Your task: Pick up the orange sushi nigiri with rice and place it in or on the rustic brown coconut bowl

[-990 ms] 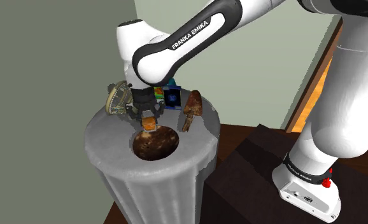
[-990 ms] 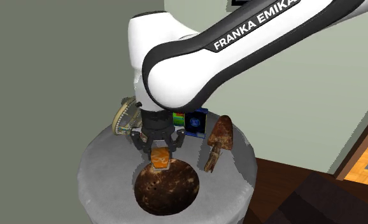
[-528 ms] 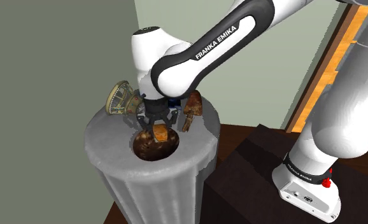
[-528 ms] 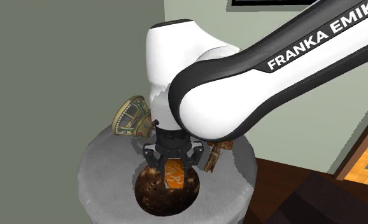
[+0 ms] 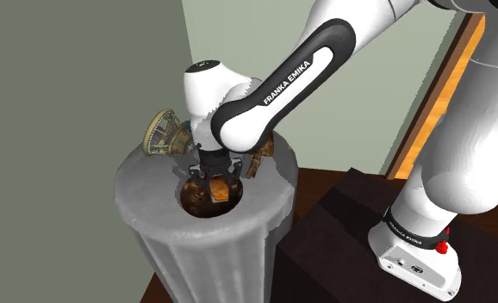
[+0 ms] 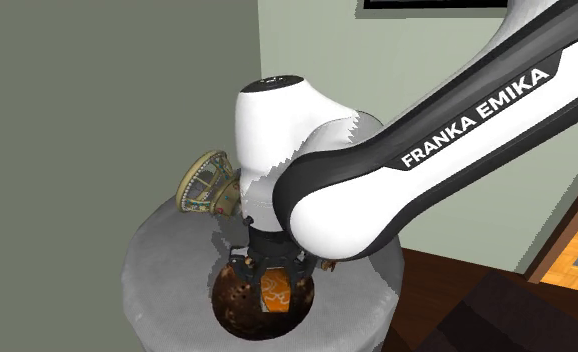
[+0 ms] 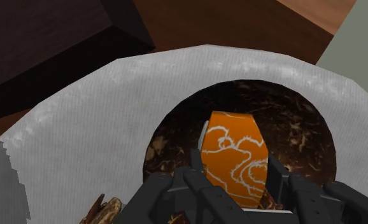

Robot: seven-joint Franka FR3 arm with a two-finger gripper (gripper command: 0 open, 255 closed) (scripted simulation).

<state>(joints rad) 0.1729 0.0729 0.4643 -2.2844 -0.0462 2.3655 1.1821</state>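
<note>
The orange sushi nigiri (image 7: pixel 232 158), marked with white lines, is clasped between my black fingers (image 7: pixel 198 163). My gripper (image 6: pixel 275 278) is shut on it and reaches down into the dark brown coconut bowl (image 6: pixel 231 296). The bowl (image 5: pixel 192 200) sits sunk in the top of a grey round pedestal (image 5: pixel 144 185). In the shoulder view the sushi (image 5: pixel 222 192) hangs low inside the bowl under the gripper (image 5: pixel 214 179). In the wrist view the bowl's rough brown inner wall (image 7: pixel 297 124) surrounds the sushi. I cannot tell whether the sushi touches the bowl's floor.
A brass gear-like ornament (image 5: pixel 160 133) stands at the pedestal's back, toward the shoulder view's left. A brown rusty tool (image 5: pixel 261 155) leans behind the arm. The pedestal's edge (image 7: pixel 113 95) drops to dark wooden floor. My stand (image 5: pixel 415 250) is at the shoulder view's lower right.
My gripper has carried the sushi from the bowl's back rim to over its middle and lowered it inside. The arm now hides the small blue box at the back.
</note>
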